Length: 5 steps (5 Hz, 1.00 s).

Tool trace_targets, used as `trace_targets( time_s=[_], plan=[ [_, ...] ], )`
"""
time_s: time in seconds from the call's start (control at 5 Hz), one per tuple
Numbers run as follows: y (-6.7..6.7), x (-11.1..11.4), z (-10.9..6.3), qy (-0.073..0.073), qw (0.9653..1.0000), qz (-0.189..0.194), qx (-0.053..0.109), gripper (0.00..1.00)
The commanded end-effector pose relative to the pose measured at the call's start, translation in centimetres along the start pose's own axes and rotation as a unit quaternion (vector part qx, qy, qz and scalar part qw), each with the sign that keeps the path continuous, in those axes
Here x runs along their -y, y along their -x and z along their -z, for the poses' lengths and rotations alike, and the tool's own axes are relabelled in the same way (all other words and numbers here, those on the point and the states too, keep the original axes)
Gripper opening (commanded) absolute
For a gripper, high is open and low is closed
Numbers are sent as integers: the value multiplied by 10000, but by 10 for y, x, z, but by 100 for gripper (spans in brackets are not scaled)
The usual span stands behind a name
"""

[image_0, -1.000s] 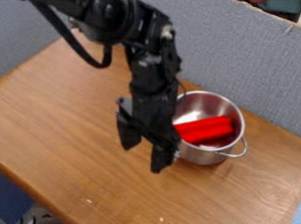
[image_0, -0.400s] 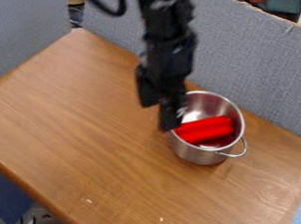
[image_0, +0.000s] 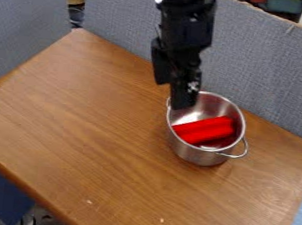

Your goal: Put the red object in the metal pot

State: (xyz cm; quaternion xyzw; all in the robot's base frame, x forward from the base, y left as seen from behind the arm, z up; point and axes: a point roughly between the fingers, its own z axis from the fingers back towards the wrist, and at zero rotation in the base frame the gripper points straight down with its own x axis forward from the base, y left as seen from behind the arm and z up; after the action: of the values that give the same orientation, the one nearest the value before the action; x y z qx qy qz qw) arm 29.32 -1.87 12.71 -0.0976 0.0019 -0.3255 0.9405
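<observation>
Gripper (image_0: 179,90) released and empty, risen toward frame top since a second ago; red object (image_0: 208,130) lies inside metal pot (image_0: 188,149), placement looks complete.

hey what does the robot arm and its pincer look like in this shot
The arm is black all over, built of chunky, boxy segments. It ends in a black pincer with two narrow, straight fingers. A small white marking shows on the pincer, and no cable is clear in this view.
</observation>
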Motion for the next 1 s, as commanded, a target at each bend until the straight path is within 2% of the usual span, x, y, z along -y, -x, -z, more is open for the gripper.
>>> trace_targets(
  time_s=[0.0, 0.2, 0.4, 0.8],
  plan=[
    [-33, 11, -2, -297, 9995, 2, 110, 100],
    [-62, 28, 6, -344, 9994, -49, 0, 100],
    [-66, 8, -2, -416, 9988, -170, -170, 100],
    [-51, -38, -20, -315, 9979, -482, -306, 100]
  ],
)
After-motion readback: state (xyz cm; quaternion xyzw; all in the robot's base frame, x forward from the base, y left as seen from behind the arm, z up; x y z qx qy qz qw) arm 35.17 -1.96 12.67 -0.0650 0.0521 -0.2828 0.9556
